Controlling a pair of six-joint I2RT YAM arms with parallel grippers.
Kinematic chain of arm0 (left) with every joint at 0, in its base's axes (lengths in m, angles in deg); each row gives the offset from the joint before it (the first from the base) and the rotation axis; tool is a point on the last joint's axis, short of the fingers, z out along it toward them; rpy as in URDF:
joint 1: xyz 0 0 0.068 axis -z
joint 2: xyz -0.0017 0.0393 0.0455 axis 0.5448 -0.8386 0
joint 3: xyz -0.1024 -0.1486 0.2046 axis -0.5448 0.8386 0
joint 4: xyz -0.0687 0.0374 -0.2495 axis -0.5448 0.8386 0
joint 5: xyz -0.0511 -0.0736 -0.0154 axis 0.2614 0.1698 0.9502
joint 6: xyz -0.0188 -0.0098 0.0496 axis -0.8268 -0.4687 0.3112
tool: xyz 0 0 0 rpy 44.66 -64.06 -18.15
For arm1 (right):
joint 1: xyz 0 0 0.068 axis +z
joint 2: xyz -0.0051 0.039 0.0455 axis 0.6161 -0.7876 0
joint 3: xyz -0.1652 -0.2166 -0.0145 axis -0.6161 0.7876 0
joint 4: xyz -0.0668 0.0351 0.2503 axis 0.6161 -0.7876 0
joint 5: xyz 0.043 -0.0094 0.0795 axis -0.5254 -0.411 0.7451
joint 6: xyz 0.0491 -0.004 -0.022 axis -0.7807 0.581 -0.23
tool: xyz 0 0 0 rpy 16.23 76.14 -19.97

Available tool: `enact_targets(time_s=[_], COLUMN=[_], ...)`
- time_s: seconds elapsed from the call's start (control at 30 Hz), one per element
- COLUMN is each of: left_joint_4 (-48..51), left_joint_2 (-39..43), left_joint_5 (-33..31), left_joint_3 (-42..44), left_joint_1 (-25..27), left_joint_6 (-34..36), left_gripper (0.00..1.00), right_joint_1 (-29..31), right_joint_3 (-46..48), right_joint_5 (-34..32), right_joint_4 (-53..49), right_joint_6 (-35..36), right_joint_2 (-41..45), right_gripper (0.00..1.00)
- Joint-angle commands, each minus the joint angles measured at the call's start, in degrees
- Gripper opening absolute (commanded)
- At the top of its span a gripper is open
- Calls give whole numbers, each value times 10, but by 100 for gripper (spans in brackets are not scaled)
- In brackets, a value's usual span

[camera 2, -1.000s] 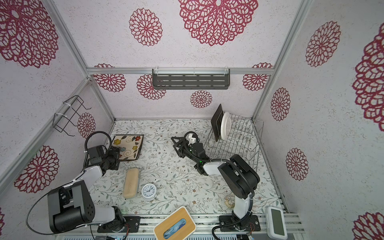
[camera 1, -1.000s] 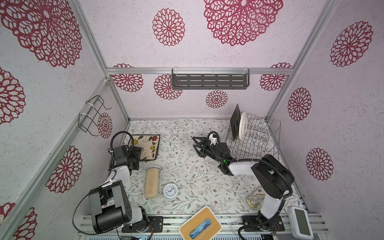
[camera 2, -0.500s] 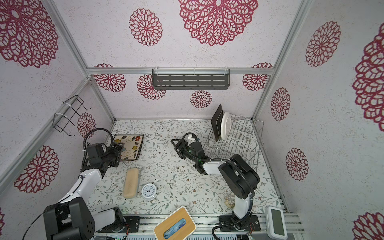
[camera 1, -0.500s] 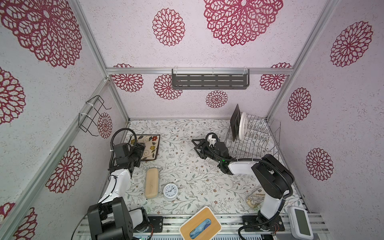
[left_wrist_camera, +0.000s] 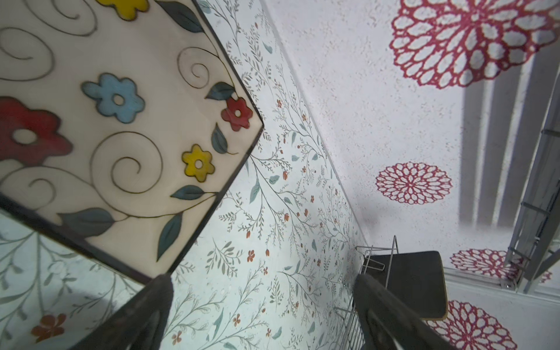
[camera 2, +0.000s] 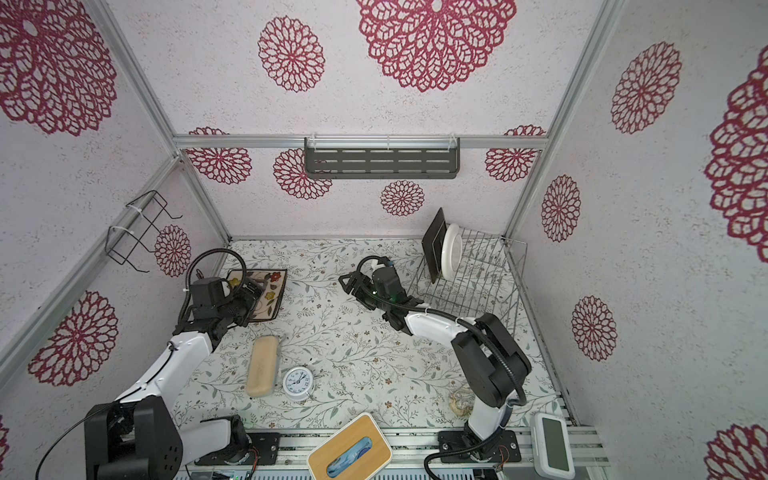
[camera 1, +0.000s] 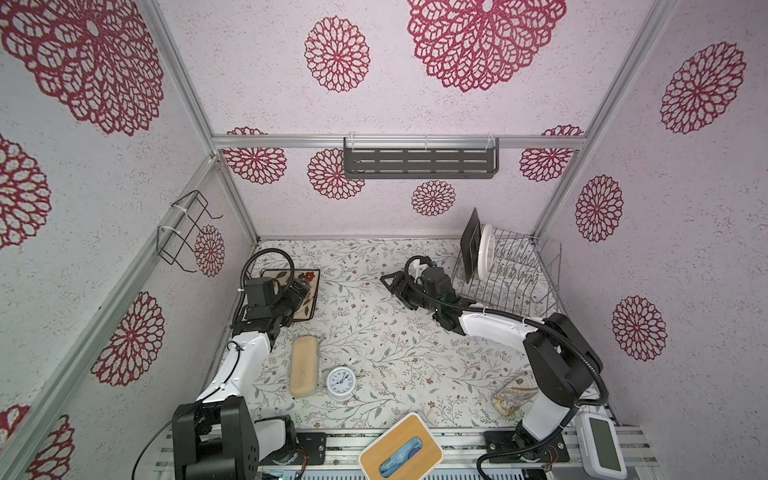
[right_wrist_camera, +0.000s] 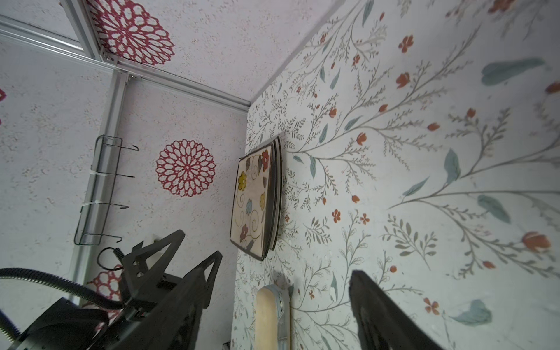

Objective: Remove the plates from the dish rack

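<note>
The silver dish rack (camera 1: 513,274) (camera 2: 478,282) stands at the back right in both top views. A dark square plate (camera 1: 471,243) (left_wrist_camera: 418,285) and a round white plate (camera 1: 485,251) stand upright at its left end. On the left of the table lies a stack of plates (right_wrist_camera: 253,203), topped by a cream square one with flowers (camera 1: 312,286) (left_wrist_camera: 121,121). My left gripper (camera 1: 300,287) (left_wrist_camera: 260,291) hovers open over that stack's near corner, holding nothing. Left of the rack, my right gripper (camera 1: 394,289) (right_wrist_camera: 285,266) hangs open and empty above the table.
A beige case (camera 1: 303,365) and a small white alarm clock (camera 1: 340,383) lie at the front left. A wooden tissue box (camera 1: 401,453) sits on the front rail. A dark slotted shelf (camera 1: 419,160) hangs on the back wall, a black wire basket (camera 1: 183,232) on the left wall.
My left gripper has lifted and moved back over the flowered plate, staying open. My right gripper has turned nearly in place, its jaws a little wider.
</note>
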State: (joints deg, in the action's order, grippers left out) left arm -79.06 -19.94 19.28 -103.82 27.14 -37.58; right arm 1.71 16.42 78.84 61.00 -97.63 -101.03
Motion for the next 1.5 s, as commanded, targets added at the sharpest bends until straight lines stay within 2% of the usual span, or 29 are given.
enact_targets(time_s=[0.0, 0.1, 0.3, 0.43, 0.5, 0.57, 0.77, 1.03, 1.23, 1.47], left_joint_4=[-13, -9, 1, 3, 5, 1, 20, -1, -2, -10], left_joint_2=[-12, -26, -31, -43, -45, -45, -51, -49, -57, -50], left_joint_5=[4, 10, -33, -50, -56, -55, -45, -44, -29, -22], left_joint_3=[-21, -35, -59, -70, -73, -74, -92, -90, -97, -84], left_joint_1=[18, 31, 58, 60, 61, 62, 69, 89, 100, 103], left_joint_6=[20, 17, 34, 42, 49, 54, 67, 45, 36, 27], left_gripper=[97, 97, 97, 97, 97, 97, 97, 97, 97, 97], right_joint_1=[-9, -26, -58, -72, -79, -88, -104, -109, -112, -112], right_joint_3=[-54, -83, -125, -136, -145, -159, -215, -246, -239, -255], right_joint_5=[-68, -95, -142, -132, -150, -180, -326, -456, -489, -586], right_joint_4=[-139, -193, -272, -300, -324, -358, -466, -496, -457, -424], right_joint_6=[110, 146, 214, 260, 286, 311, 380, 420, 423, 414], right_joint_2=[34, 34, 49, 75, 89, 100, 113, 110, 82, 21], right_gripper=[80, 80, 80, 80, 80, 81, 89, 87, 86, 83])
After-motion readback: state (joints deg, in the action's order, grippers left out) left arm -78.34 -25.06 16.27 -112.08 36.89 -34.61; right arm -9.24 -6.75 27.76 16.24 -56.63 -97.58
